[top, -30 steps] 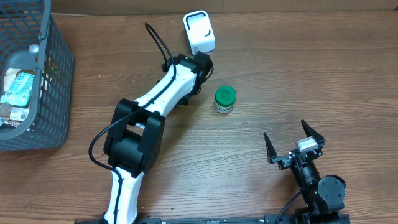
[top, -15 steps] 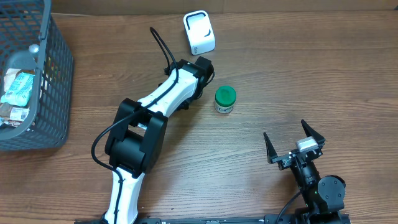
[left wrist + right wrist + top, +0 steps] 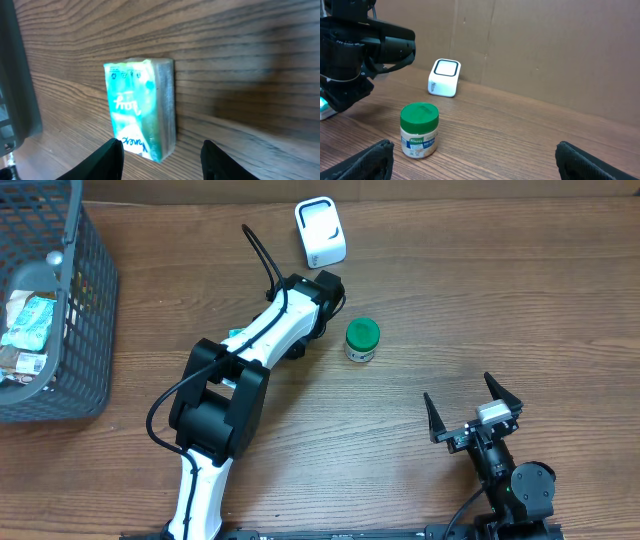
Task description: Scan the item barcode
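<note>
Progress: nearest the base, approx 5 o'clock on the tabletop, the right tool stands w/ fingers wide apart and nothing btw them. It looks to have no part in the scan yet.

Further out, the left tool hangs low over a teal packet. Its fingers are apart and not clamped, w/ the packet just ahead of the tips. The packet lies free on the wood. In the overhead view the arm hides nearly all of it. It sits roughly 7 o'clock from the scanner, well apart and not facing it. No barcode can be made out on the face that shows.

Judgement: the pics don't say whether this packet has been scanned. If not, what's left is a grip, a lift, and presenting the code side to the scanner.

Around: a green-lidded jar stands upright just beside the left wrist at 3 o'clock, untouched. It's prob. another item to scan. It stands off the packet-to-scanner line, so it's a minor obstacle, but a wide swing could clip it.

The white scanner is at 12 o'clock near the far edge. A grey plastic basket at 9–10 o'clock holds more packets, well apart from the rest.
</note>
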`<state>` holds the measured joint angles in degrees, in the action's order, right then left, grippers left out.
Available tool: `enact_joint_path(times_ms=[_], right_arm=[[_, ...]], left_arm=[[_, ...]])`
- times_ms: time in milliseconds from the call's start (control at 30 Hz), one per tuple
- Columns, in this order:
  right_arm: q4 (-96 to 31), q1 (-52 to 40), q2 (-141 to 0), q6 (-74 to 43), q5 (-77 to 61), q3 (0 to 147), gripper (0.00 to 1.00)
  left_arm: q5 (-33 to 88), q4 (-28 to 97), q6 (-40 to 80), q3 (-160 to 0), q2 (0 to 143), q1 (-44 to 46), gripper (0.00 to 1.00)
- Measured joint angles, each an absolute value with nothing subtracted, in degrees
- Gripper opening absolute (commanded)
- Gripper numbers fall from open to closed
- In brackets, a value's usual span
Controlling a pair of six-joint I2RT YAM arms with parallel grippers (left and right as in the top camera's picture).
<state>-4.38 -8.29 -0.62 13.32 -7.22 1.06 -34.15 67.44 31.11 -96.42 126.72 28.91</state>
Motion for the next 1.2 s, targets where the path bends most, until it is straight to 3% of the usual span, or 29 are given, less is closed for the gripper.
enact_joint_path(times_ms=[167, 267, 433, 767, 833, 867, 933, 967, 1200], right_arm=[[-4.34, -8.29, -0.62, 13.34, -7.25, 1.06, 1.00], [-4.40, -8.29, -0.62, 13.34, -7.25, 1.06, 1.00], [-4.38, -8.29, -0.62, 13.34, -7.25, 1.06, 1.00], [-4.36, -8.29, -0.62, 13.34, -7.25, 1.06, 1.00], [-4.36, -8.27, -0.62, 13.34, -7.25, 1.06, 1.00], [-4.36, -8.29, -0.62, 13.37, -7.25, 1.06, 1.00], [-4.36, -8.27, -0.62, 13.34, -7.25, 1.06, 1.00], [-4.34, -8.27, -0.64, 13.32, -7.27, 1.06, 1.00], [-4.34, -8.29, -0.62, 13.34, -7.25, 1.06, 1.00]], left_arm=[[-31.44, 73.47, 31.09, -101.08, 126.76, 28.34, 0.50], [-26.92, 77.41, 30.72, -107.35, 126.74, 25.87, 0.43], [-8.82, 78.91, 22.22, -113.89, 126.63, 14.37, 0.35], [7.44, 81.45, 12.71, -113.82, 126.63, -1.34, 0.38], [8.71, 81.36, 11.86, -113.82, 126.63, -2.63, 0.43], [9.19, 81.06, 11.57, -113.82, 126.63, -3.09, 0.57], [10.02, 79.90, 11.31, -113.80, 126.63, -3.68, 0.95], [10.46, 79.31, 10.92, -113.80, 126.63, -3.84, 1.00], [19.38, 77.73, 5.52, -113.75, 126.63, -4.91, 1.00]])
